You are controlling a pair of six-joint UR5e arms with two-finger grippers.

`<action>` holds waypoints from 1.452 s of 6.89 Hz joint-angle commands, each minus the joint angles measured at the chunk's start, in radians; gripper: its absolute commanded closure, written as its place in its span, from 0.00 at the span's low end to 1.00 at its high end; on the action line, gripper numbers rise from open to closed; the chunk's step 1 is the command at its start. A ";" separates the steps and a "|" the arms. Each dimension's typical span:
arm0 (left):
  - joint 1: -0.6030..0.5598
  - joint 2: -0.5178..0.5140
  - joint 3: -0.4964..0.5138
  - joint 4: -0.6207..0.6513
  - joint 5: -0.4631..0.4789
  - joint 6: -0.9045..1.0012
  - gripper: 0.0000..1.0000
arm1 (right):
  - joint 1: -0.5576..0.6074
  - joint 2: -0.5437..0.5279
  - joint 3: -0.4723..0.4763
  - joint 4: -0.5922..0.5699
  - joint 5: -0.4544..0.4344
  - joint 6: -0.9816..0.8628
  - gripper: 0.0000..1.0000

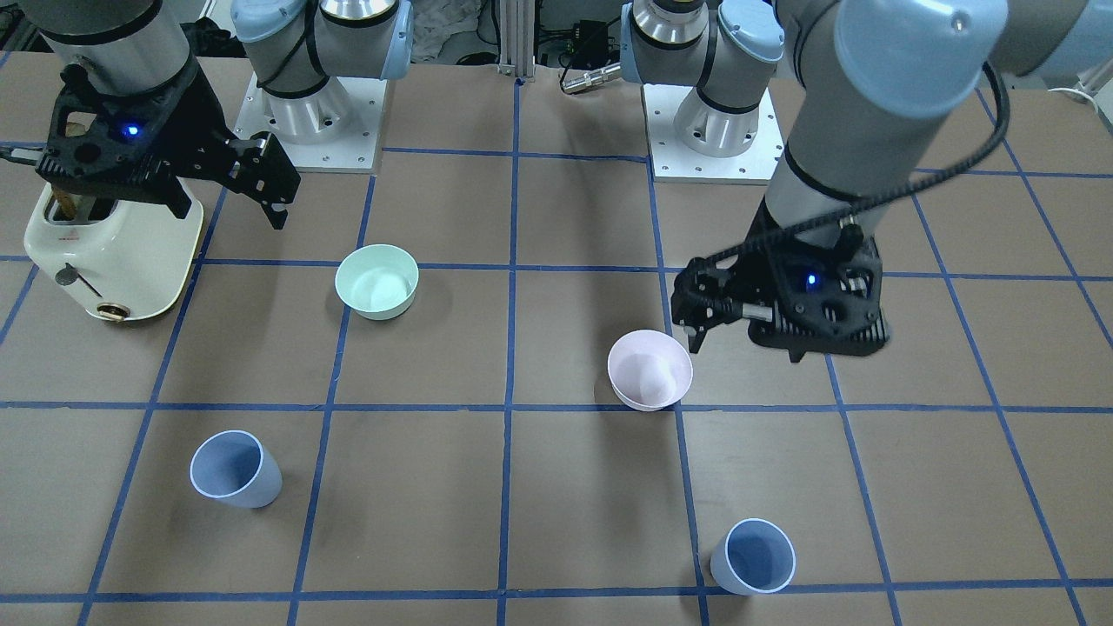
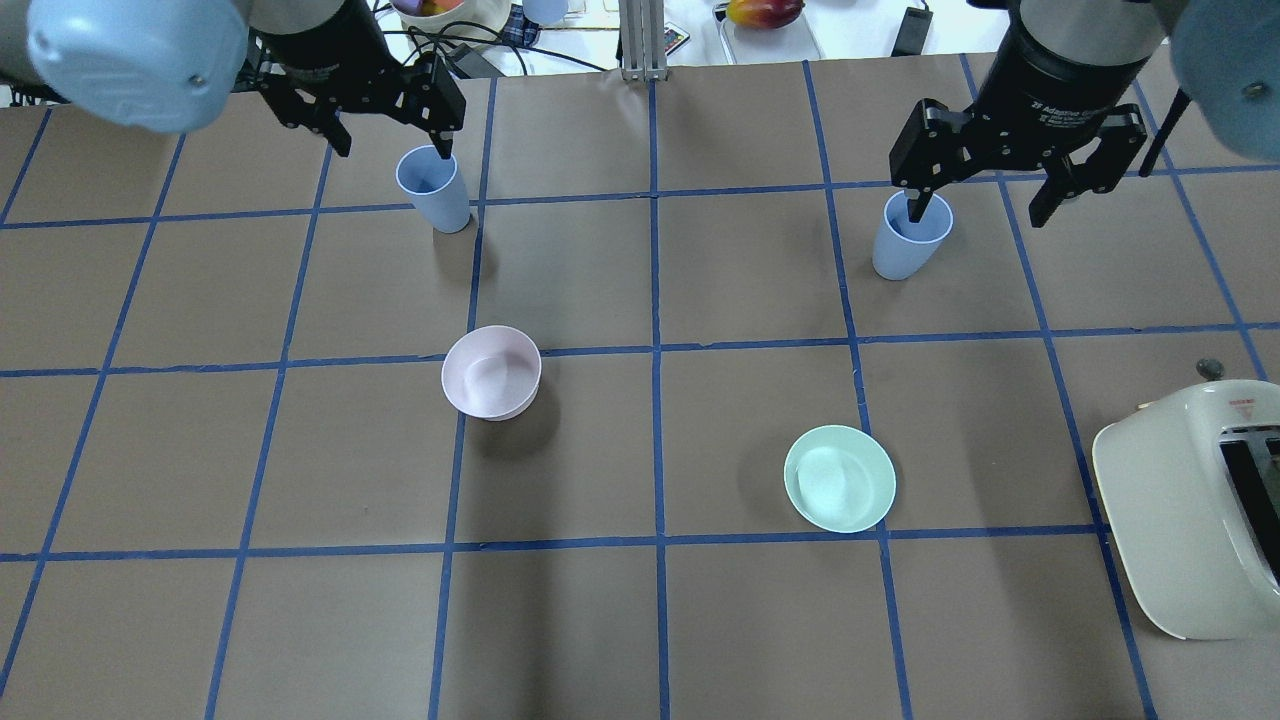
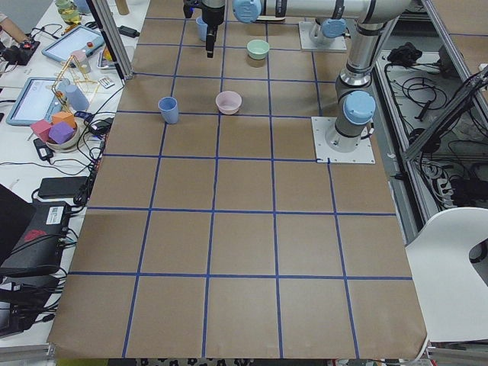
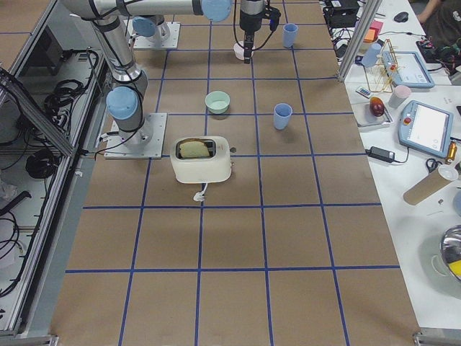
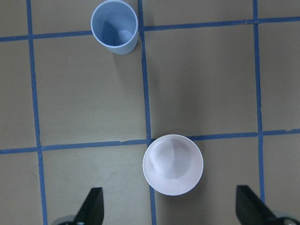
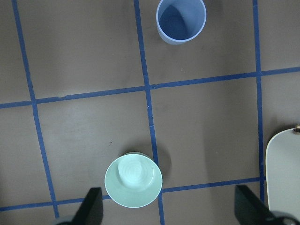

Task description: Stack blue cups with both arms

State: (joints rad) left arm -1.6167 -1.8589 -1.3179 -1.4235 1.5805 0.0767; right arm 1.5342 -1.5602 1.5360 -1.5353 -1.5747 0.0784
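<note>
1. Left gripper (image 2: pixel 392 130), fingers wide apart and empty, hangs high by the pink bowl (image 2: pixel 491 372); the left cup (image 2: pixel 433 190) stands farther out.
2. Right gripper (image 2: pixel 978 200) likewise, near the green bowl (image 2: pixel 840 478), short of the right cup (image 2: pixel 905 240).
3. Both cups stand upright and well apart, probably one for each arm.

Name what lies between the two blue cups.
Only bare table and blue tape lines separate one blue cup from the other blue cup, clearest in the overhead view.

My right wrist view, looking straight down: cup (image 6: pixel 181 21) upright at the top edge; green bowl (image 6: pixel 133 181) low, left of centre, overlapping a tape line (image 6: pixel 206 184); toaster (image 6: pixel 284 173) corner at right; right gripper (image 6: pixel 168 208) jaws spread wide below.
</note>
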 commanded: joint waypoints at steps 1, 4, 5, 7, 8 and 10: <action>0.015 -0.237 0.200 0.017 0.012 0.147 0.00 | -0.040 0.118 -0.038 -0.076 0.002 -0.002 0.00; 0.040 -0.429 0.261 0.106 0.032 0.153 0.01 | -0.098 0.322 -0.199 -0.150 0.009 -0.146 0.00; 0.038 -0.439 0.249 0.106 0.041 0.153 0.07 | -0.100 0.404 -0.197 -0.231 0.015 -0.153 0.00; 0.038 -0.462 0.243 0.104 0.055 0.147 0.47 | -0.103 0.495 -0.195 -0.279 -0.001 -0.216 0.00; 0.038 -0.470 0.241 0.104 0.052 0.147 0.89 | -0.117 0.528 -0.194 -0.279 -0.019 -0.236 0.00; 0.040 -0.476 0.241 0.106 0.053 0.149 1.00 | -0.121 0.546 -0.175 -0.269 -0.024 -0.250 0.00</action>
State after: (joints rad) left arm -1.5782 -2.3309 -1.0757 -1.3189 1.6332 0.2250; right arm 1.4158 -1.0294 1.3497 -1.8094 -1.5947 -0.1643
